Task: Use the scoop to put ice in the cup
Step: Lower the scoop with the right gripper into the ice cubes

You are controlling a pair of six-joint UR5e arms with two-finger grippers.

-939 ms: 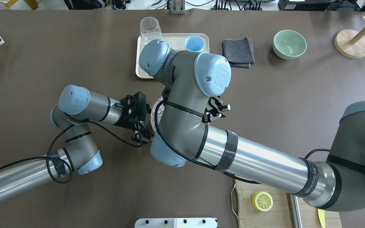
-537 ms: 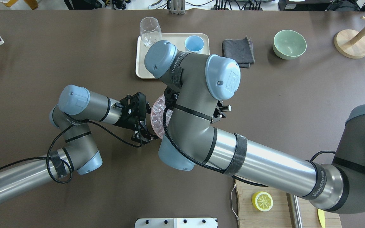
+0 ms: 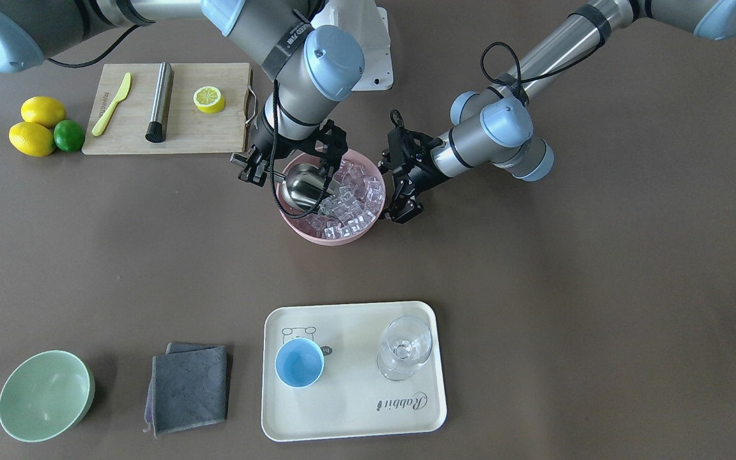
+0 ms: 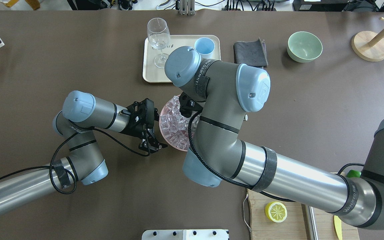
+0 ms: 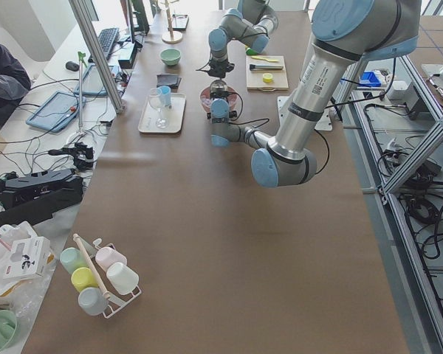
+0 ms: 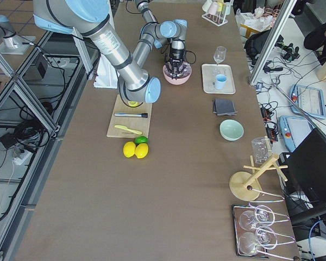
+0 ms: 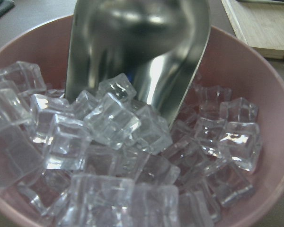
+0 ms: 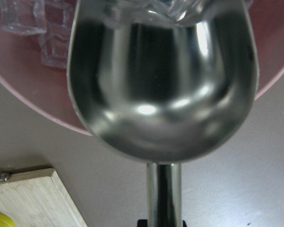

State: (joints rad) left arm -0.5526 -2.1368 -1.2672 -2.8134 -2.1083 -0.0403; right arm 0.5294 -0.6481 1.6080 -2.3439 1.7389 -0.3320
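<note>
A pink bowl (image 3: 326,239) in mid-table is full of ice (image 3: 355,198), which also shows in the overhead view (image 4: 173,121) and the left wrist view (image 7: 113,156). My right gripper (image 3: 270,172) is shut on the handle of the steel scoop (image 3: 307,185). The scoop's trough lies tilted in the bowl, with its lip against the cubes (image 7: 142,56) and a few in its front end. My left gripper (image 3: 400,214) is at the bowl's rim on the other side (image 4: 152,145) and is wide open. The light-blue cup (image 3: 299,362) stands empty on a tray.
The cream tray (image 3: 355,415) also holds a clear stemmed glass (image 3: 404,348). A grey cloth (image 3: 188,386) and a pale green bowl (image 3: 45,396) lie beside the tray. A cutting board (image 3: 214,137) holds a lemon half, a steel cylinder and a yellow knife, with lemons and a lime (image 3: 69,135) beside it.
My right arm has swung to the right in the overhead view, uncovering more of the pink bowl and ice. The left arm has stayed at the bowl's rim.
</note>
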